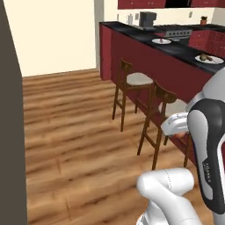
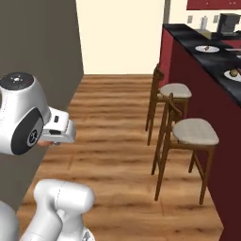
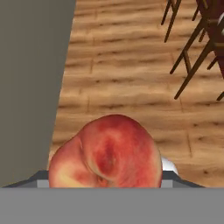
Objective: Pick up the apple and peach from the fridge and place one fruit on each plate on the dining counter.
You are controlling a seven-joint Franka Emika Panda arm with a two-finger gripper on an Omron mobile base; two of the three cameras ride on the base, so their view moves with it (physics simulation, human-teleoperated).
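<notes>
Peach (image 3: 105, 153): sitting between the jaws, gripper (image 3: 105, 177) part-closed and gripping it. Step: carrying fruit toward counter (image 1: 176, 48). Next, likely: travelling ahead to a plate (image 1: 161, 41), lowering, releasing there

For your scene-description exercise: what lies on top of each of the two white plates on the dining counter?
The far plate carries a small reddish item; the near plate carries a small brownish one. Both are too small to identify. The counter under them is visible.
</notes>
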